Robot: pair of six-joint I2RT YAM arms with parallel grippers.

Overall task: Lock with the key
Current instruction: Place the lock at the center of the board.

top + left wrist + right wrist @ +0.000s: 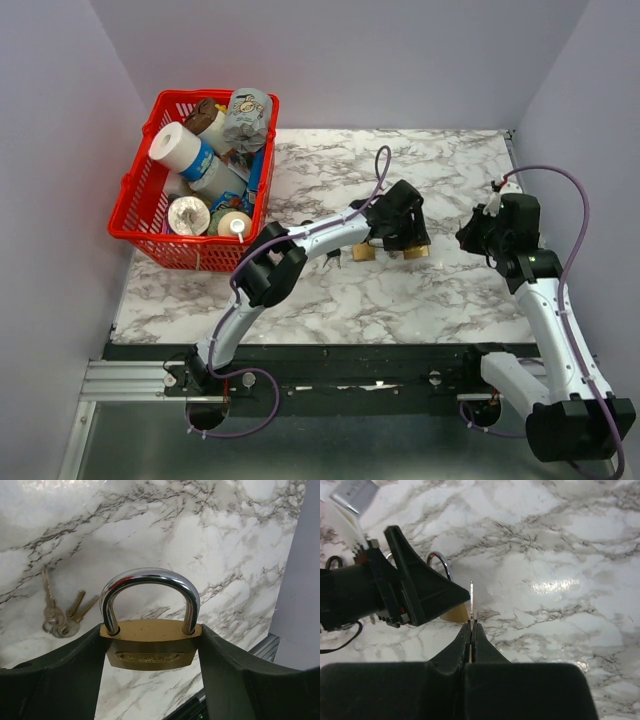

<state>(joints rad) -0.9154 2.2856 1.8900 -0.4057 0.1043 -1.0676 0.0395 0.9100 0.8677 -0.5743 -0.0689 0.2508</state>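
Note:
My left gripper (151, 636) is shut on a brass padlock (150, 652), gripping its body by the two sides above the marble table. The steel shackle (150, 577) points away from the camera and both its legs meet the body. In the top view the left gripper (398, 232) is at mid-table, with brass showing under it (415, 251). My right gripper (471, 625) is shut on a key (471, 600), seen edge-on, whose blade points past the padlock body (456, 613) and ends some way to the right of it. In the top view the right gripper (470, 236) is just right of the left one.
A bunch of spare keys (60, 620) lies on the table left of the padlock and shows in the top view (335, 258). A red basket (135, 215) full of bottles and containers stands at the back left. Walls close off the table's sides.

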